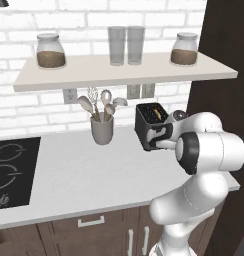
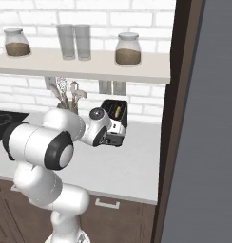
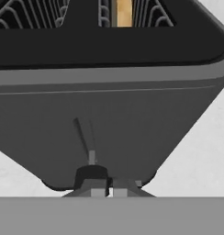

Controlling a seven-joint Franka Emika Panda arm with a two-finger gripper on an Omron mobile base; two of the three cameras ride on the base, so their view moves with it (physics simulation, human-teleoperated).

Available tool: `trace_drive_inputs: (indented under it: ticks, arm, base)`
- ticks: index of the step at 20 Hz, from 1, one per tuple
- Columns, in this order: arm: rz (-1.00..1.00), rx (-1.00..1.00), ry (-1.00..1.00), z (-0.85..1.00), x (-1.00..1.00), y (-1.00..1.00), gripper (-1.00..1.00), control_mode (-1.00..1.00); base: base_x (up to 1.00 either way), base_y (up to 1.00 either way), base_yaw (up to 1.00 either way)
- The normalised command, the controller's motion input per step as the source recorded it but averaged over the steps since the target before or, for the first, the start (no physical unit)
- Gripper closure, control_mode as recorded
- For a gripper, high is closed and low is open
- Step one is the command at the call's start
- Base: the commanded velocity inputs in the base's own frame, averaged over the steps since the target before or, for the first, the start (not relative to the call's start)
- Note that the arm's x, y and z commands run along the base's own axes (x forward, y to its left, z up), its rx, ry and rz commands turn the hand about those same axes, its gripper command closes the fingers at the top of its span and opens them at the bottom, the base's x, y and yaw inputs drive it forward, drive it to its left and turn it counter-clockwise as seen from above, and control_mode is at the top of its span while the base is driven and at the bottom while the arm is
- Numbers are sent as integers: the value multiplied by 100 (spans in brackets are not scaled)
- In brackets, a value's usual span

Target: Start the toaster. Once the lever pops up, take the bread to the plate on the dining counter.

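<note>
The black toaster [image 1: 146, 120] stands on the pale worktop [image 1: 84, 175] below the shelf, also seen as toaster [image 2: 116, 118]. A tan slice of bread [image 3: 124, 13] sits low in one slot; the bread [image 1: 156, 114] barely rises above the top. My gripper [image 3: 109, 189] is pressed against the toaster's narrow face [image 3: 114, 124], its fingertips [image 3: 99, 190] close together, shut with nothing between them. The dark lever [image 3: 92, 173] sits at the low end of its track, right at the fingertips. My gripper [image 1: 158, 139] hides the lower face. The plate and dining counter are out of view.
A grey crock of utensils [image 1: 102, 129] stands left of the toaster. The black hob [image 1: 11, 172] lies at the far left. A shelf [image 1: 119, 70] with jars and glasses overhangs the toaster. A tall dark cabinet [image 2: 184, 95] walls the right side.
</note>
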Motion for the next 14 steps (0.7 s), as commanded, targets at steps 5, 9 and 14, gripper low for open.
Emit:
trace_drive_inputs:
  ticks: [5, 9, 14]
  arm:
    - [-1, 0, 0, -21, 0, 0, 100, -100]
    - [0, 0, 0, 0, 0, 0, 100, -100]
    - [0, 0, -7, 25, -14, 0, 100, -100]
  base:
    - [0, 0, 0]
    - [0, 0, 0]
    - [0, 0, 0]
